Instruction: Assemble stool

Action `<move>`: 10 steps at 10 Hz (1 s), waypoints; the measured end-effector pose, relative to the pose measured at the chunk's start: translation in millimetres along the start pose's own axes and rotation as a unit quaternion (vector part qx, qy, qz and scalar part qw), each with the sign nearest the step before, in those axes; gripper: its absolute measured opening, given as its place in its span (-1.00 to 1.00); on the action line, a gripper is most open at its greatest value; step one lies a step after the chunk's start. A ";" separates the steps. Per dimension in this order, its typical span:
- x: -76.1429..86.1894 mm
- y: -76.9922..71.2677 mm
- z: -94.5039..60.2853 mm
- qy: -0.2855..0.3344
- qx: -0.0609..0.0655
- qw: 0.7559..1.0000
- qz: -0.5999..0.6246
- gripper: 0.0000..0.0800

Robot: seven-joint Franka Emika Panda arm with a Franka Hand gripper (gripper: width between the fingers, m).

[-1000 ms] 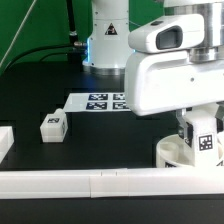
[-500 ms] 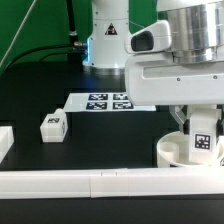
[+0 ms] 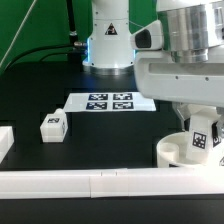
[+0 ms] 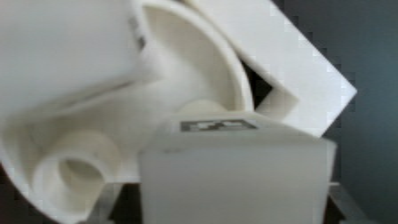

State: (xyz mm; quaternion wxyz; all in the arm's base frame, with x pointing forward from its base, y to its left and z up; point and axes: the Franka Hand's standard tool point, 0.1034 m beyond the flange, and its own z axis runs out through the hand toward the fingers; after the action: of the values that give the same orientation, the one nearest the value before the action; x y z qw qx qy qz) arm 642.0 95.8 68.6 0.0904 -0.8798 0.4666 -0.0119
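Note:
My gripper (image 3: 202,122) is shut on a white blocky stool leg (image 3: 200,139) with a square tag. It holds the leg upright at the round white seat drum (image 3: 172,151), near the exterior view's right front. I cannot tell whether the leg touches the drum. In the wrist view the held leg (image 4: 233,172) fills the foreground with its tag facing the camera, and the curved notched seat drum (image 4: 93,130) lies close behind it. A second loose leg (image 3: 52,126) lies on the black table at the exterior view's left.
The marker board (image 3: 112,101) lies flat mid-table before the robot base (image 3: 108,45). A long white rail (image 3: 100,183) runs along the front edge. A white block (image 3: 5,141) sits at the exterior view's left edge.
The hand and wrist have turned above the seat drum. The held leg has stayed almost in the same place at the drum, shifting slightly toward the exterior view's left.

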 end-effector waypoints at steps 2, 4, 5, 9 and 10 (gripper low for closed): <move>-9.0 -2.3 3.2 -0.010 0.010 0.988 0.156 -0.16; -10.4 -4.4 3.9 -0.022 0.025 0.961 0.275 -0.16; -12.6 -5.8 4.4 -0.025 0.028 0.945 0.325 -0.16; -18.2 -7.6 6.0 -0.035 0.027 0.906 0.420 -0.16; -19.0 -7.8 6.1 -0.039 0.026 0.891 0.451 -0.16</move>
State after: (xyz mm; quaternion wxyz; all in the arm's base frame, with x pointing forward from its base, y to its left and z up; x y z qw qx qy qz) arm 638.3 116.6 65.1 0.1272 -0.5721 0.8086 0.0520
